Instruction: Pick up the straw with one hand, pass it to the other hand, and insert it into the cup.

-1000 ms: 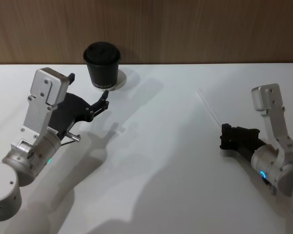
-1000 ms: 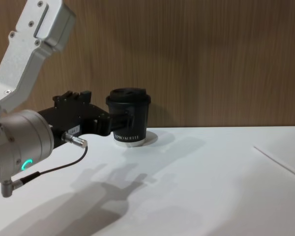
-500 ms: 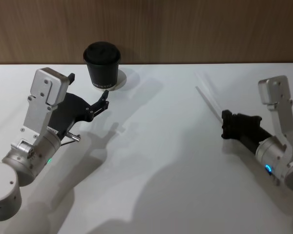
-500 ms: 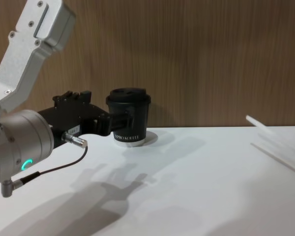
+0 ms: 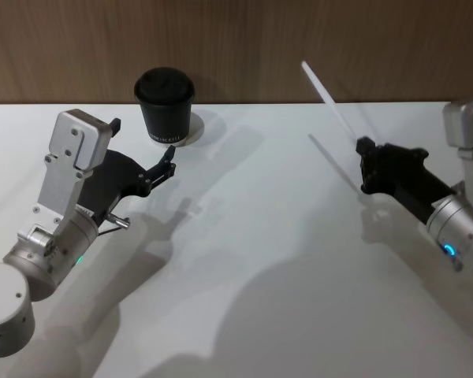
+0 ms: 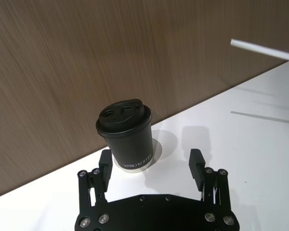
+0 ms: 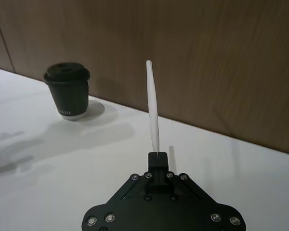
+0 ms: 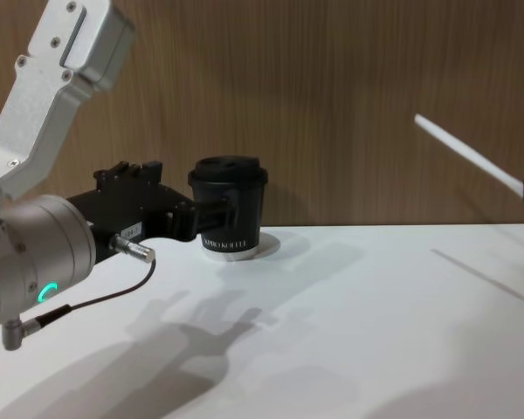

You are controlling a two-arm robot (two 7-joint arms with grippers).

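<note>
Now, R gripper (image 5: pixel 364 153) clenched on straw (image 5: pixel 329 98), L gripper (image 5: pixel 143 142) released, cup (image 5: pixel 165 106) reads XPRO KOFFEE

The cup (image 5: pixel 166 116) at eleven o'clock is showing matt black paper under a smooth plastic lid (image 5: pixel 164 83); the straw (image 5: pixel 331 103) is looking like smooth white plastic; the table (image 5: pixel 268 260) is lying matt white; the wall (image 5: pixel 244 39) is showing grained wood.

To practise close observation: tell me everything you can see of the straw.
The straw is thin, straight, white and plastic-looking. The right gripper is shut on its lower end and holds it clear of the table, tilted, free end up towards the wall. Nothing else touches it; the cup stands apart.
</note>
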